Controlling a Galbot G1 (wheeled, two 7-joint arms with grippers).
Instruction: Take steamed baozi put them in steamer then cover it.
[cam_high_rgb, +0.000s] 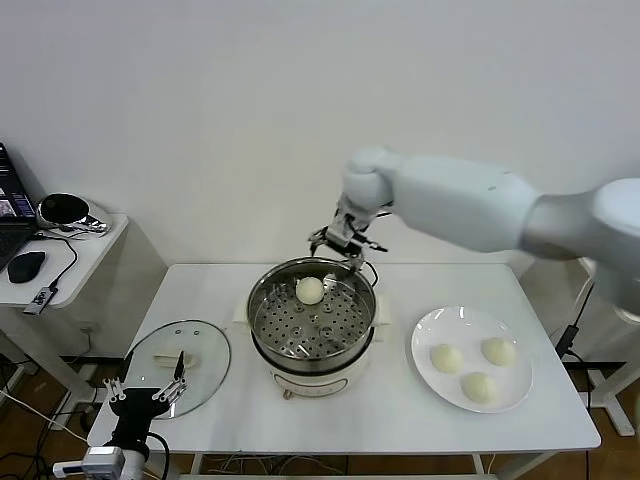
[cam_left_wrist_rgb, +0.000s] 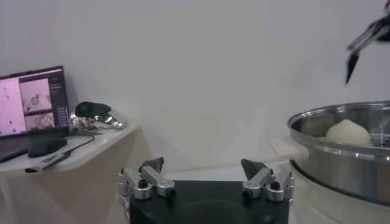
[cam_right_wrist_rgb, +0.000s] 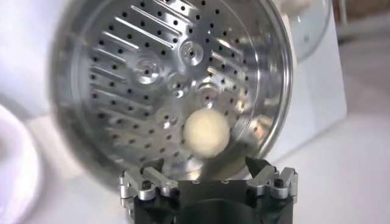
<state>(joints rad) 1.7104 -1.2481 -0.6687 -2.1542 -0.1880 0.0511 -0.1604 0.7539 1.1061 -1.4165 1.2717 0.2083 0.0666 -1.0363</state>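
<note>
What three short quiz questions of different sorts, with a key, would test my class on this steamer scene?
1. How many baozi lie in the steamer?
2. True or false: the cover sits on the steamer.
3. Which holds more baozi: A) the plate or B) the steamer?

Key: 1. One, on the perforated tray, under the right gripper with its fingers open. 2. False; it lies on the table near the left gripper. 3. A, three.

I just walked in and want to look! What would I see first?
The shiny steamer in the middle of the table, with one bun on its holey tray. The right gripper hangs just above it, fingers open. Three more buns wait on a white plate at the right.
</note>
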